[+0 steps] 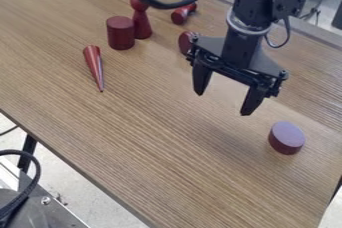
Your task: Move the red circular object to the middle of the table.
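My gripper point(224, 104) hangs over the right half of the wooden table point(167, 137), its two fingers spread wide with nothing between them. A short, round, dark red disc-like piece point(286, 138) with a paler purplish top lies near the table's right side, to the lower right of the gripper and apart from it. Another round red piece point(186, 43) is behind the gripper's left side, partly hidden by it.
A red cylinder point(121, 33) stands at the upper left beside a red pawn-shaped piece point(141, 22). A narrow red cone point(95, 67) lies in front of them. A red spool-like piece point(183, 13) lies farther back. A black cable loops above them.
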`<state>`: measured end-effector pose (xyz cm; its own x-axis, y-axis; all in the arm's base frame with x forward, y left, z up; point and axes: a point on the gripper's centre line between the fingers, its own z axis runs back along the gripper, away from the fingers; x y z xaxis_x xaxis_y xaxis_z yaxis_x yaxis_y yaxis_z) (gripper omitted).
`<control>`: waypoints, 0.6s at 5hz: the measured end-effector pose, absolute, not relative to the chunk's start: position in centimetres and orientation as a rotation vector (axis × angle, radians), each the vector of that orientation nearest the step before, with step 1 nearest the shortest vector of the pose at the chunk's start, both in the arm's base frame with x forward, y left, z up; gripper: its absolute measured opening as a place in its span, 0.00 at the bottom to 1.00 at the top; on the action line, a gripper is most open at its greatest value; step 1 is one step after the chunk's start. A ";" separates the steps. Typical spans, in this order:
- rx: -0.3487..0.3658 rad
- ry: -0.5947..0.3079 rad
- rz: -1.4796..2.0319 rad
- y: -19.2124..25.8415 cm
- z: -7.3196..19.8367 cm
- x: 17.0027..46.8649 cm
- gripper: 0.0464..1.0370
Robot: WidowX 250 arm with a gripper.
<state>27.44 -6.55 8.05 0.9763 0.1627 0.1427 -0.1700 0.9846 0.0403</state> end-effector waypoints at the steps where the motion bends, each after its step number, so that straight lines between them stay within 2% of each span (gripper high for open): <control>1: 0.057 -0.120 0.168 -6.5 7.5 27.2 0.95; 3: -0.100 -0.216 0.038 -10.9 7.7 28.0 0.95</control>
